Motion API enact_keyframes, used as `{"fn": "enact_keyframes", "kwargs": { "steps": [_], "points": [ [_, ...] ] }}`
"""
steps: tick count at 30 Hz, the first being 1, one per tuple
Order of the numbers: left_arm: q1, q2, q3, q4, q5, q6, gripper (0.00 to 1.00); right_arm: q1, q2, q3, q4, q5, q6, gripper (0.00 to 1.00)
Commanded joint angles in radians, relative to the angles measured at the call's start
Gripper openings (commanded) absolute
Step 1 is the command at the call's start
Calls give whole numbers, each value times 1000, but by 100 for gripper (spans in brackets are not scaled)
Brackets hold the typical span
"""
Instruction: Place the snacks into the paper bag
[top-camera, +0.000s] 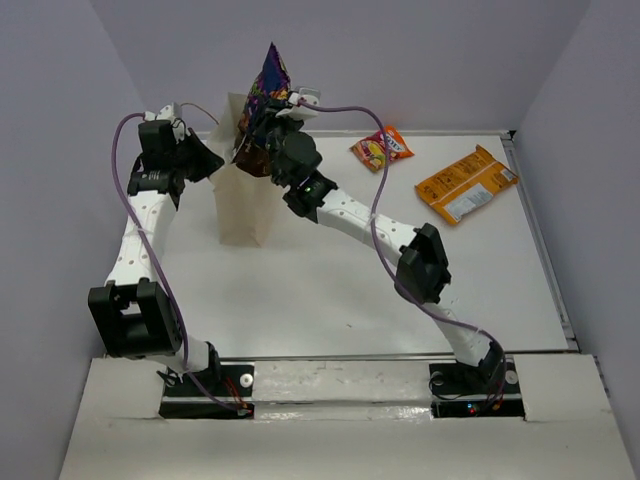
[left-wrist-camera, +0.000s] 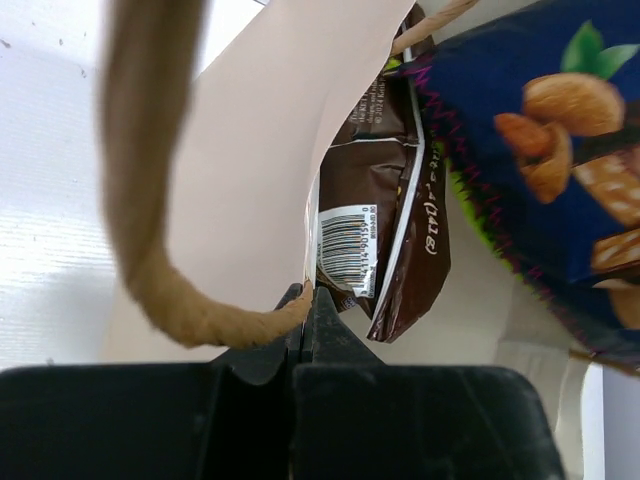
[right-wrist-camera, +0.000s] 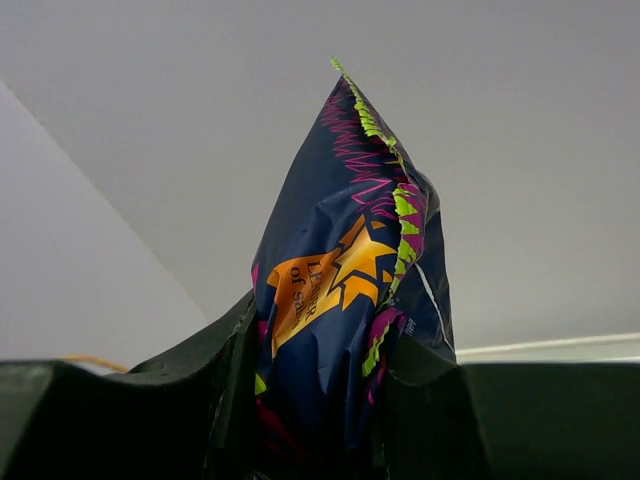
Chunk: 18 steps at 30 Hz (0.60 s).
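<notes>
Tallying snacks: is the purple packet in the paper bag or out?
Out. The right hand grips the purple packet upright, above the rim of the paper bag; whether its bottom has entered is hidden.

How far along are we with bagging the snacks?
Done: a brown packet sits inside the bag; anything else in there is hidden. In hand: the right gripper holds the purple packet above the bag's mouth, while the left gripper pinches the bag's rim. Left: the red packet and the orange packet lie on the table.
</notes>
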<state>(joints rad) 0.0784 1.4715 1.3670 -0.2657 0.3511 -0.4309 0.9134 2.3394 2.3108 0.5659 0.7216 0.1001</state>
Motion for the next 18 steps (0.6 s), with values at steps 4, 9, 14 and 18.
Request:
{"fn": "enact_keyframes", "kwargs": {
  "steps": [4, 9, 14, 18],
  "points": [
    [-6, 0, 14, 37, 9, -8, 0, 73, -23, 68, 60, -11, 13, 1],
    [-6, 4, 17, 39, 11, 1, 0, 73, 28, 102, -158, -1, 67, 16],
    [-6, 7, 1, 40, 14, -2, 0, 82, 45, 112, -300, -80, 33, 42],
    [-6, 9, 9, 37, 17, 3, 0, 82, -20, 68, -366, -143, -71, 74]
  ]
}}
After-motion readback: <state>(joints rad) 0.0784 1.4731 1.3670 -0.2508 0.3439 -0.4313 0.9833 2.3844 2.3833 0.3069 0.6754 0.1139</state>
